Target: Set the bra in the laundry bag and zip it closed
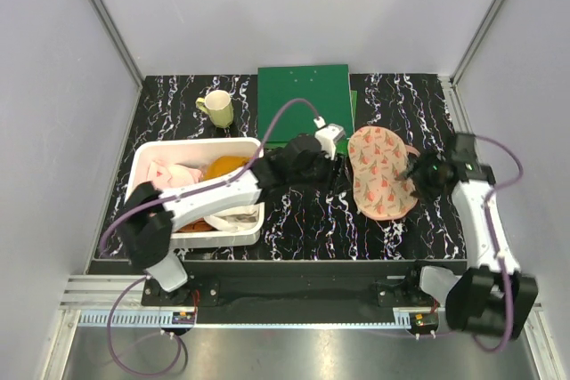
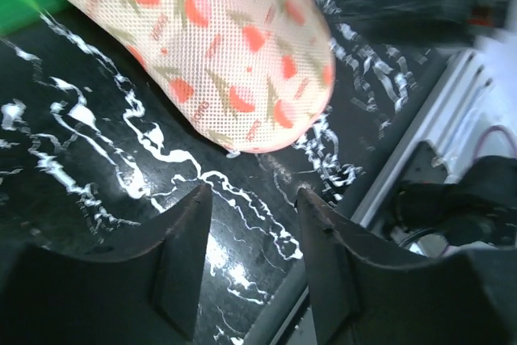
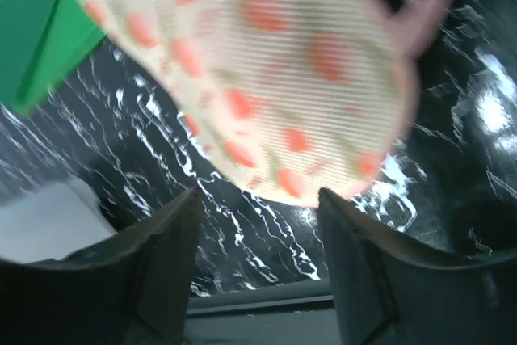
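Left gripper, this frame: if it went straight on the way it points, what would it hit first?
Probably the round cream-pink mesh laundry bag with red motifs. The left gripper, jaws open, has bare black marbled tabletop and then the bag before it, though depth is unclear.

1. Bare worktop (image 1: 307, 224) strip betw. white bin (image 1: 191, 142) & laundry bag (image 1: 383, 175); left arm (image 1: 223, 191) lies across its far part.
2. Green board (image 1: 303, 100) & mug (image 1: 216, 109) block far side.
3. Worktop in front of bag open; right arm (image 1: 476, 211) just beside.
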Action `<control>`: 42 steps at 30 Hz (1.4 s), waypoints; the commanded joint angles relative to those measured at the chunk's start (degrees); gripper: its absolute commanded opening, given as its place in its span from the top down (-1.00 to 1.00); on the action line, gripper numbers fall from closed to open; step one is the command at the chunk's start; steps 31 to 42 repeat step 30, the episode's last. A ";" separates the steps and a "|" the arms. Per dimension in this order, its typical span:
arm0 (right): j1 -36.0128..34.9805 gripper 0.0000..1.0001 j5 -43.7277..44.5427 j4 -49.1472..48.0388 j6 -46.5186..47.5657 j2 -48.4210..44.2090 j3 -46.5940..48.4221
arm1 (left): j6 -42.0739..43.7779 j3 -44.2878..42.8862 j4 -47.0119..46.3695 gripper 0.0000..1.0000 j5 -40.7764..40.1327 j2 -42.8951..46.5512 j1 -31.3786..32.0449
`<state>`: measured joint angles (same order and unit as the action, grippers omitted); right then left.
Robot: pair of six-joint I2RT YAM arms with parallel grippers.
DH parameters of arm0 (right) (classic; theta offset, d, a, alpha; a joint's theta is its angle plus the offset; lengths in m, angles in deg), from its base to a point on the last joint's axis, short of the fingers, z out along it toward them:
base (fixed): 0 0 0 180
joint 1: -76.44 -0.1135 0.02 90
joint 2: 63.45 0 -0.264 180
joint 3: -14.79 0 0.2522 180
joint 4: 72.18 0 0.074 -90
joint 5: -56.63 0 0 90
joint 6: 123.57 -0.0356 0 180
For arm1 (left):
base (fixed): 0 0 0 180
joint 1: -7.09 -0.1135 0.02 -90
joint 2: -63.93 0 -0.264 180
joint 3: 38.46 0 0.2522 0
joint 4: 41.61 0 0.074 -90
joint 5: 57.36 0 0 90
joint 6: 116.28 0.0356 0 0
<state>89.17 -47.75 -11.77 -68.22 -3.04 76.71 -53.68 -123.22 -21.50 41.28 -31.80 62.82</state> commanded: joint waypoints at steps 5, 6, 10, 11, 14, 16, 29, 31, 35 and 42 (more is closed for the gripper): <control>-27.47 -0.46 20.69 -1.47 3.28 12.36 18.63 | 0.42 15.07 -4.85 -0.07 -15.58 22.81 1.31; -32.54 -0.50 21.48 -2.09 3.10 12.89 19.94 | 0.24 16.93 -5.20 -0.08 -17.85 25.30 1.58; -44.35 -0.99 23.85 -5.25 1.35 14.48 19.08 | -1.78 27.46 -5.65 -0.10 -22.25 38.39 3.15; -46.63 -0.99 23.78 -6.04 0.82 13.87 18.20 | -3.26 29.41 -5.82 -0.12 -22.62 43.90 3.34; -52.36 -0.99 22.28 -11.22 -2.16 10.02 12.24 | -7.65 37.93 -5.91 -0.15 -24.02 55.15 4.39; -55.43 -1.00 22.63 -15.00 -4.01 6.59 6.79 | -10.03 44.85 -5.65 -0.28 -24.55 64.20 5.27; -56.94 -1.00 9.03 -37.19 -5.33 -32.61 -20.63 | -15.50 56.24 8.42 -0.97 -21.84 103.03 6.68; -56.94 -0.99 6.83 -40.29 -6.38 -33.85 -24.13 | -14.88 55.80 7.81 -0.97 -18.61 102.23 6.68; -56.94 -0.99 6.83 -40.29 -6.38 -33.85 -24.13 | -14.88 55.80 7.81 -0.97 -18.61 102.23 6.68; -56.94 -0.99 6.83 -40.29 -6.38 -33.85 -24.13 | -14.88 55.80 7.81 -0.97 -18.61 102.23 6.68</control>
